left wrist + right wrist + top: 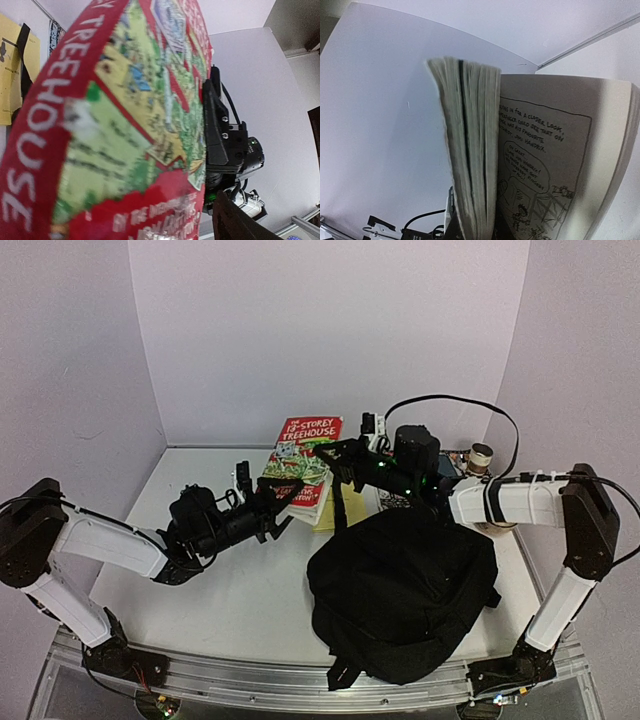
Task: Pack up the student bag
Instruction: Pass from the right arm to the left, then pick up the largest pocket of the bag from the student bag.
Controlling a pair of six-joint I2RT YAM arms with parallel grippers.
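Observation:
The student bag [400, 590] is a large black backpack slumped on the table at front right. A red book, "13-Storey Treehouse" [305, 445], hangs tilted above the table behind it. My right gripper [335, 453] is shut on the book's right edge. In the right wrist view the book's page block [475, 150] rises from the jaws with a cartoon page fanned open. My left gripper [283, 502] is open at the book's lower left edge. The cover [125, 125] fills the left wrist view, and one finger [240, 222] stands just clear of it.
Beneath the lifted book lies a yellow one [350, 508] crossed by a black bag strap [340, 502]. A tape roll [482, 455] stands at the back right. Purple walls close in the table on three sides.

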